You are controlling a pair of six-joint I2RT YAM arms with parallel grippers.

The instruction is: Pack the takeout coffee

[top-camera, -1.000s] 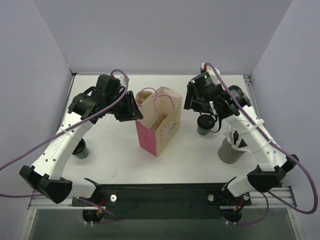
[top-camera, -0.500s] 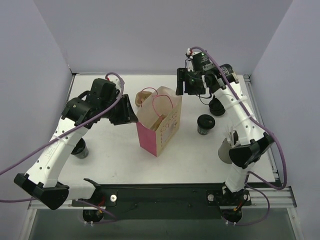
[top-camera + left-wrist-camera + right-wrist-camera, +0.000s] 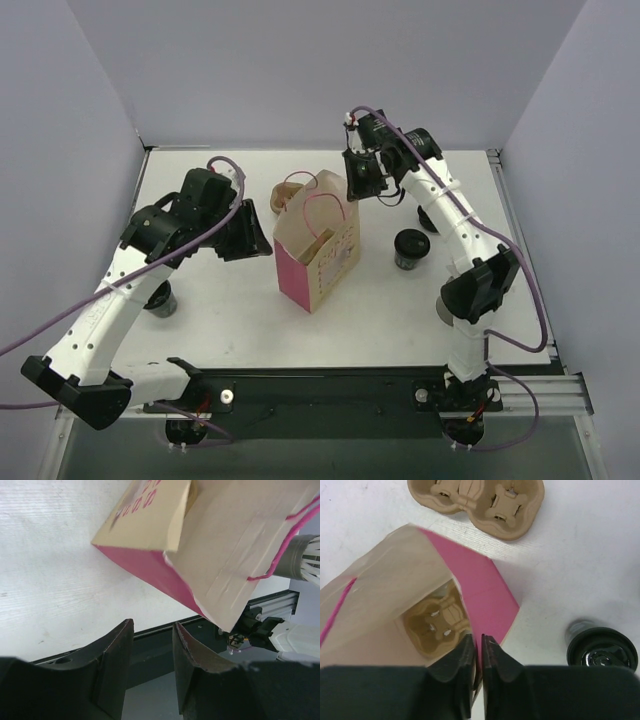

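Top external view, item one: takeout coffee cup (image 3: 410,246), black and lidded, is seen standing upright on the table (image 3: 230,300), just to the right of the paper bag (image 3: 318,262) and apart from it. Item two: a second dark cup (image 3: 160,298) is noted at the left edge of the table, partly hidden under the left arm and well apart from the bag. Item three: the right gripper (image 3: 360,190) is held at the bag's far right rim. In the right wrist view its fingers are drawn together on that rim, and it carries no cup. Item four: the left gripper (image 3: 152,640) is recorded beside the bag's left face, jaws apart, with nothing between them. Item five: a pulp tray (image 3: 436,623) is seen lying flat at the bottom of the bag, wells upward. A second tray (image 3: 476,499) rests on the table behind the bag. Governing relation: the lidded cup lies on the right arm's side, below and to the right of that gripper, with its axis vertical. The free left gripper is separated from that cup by the bag, so the far-left cup is judged the left arm's more natural reach.
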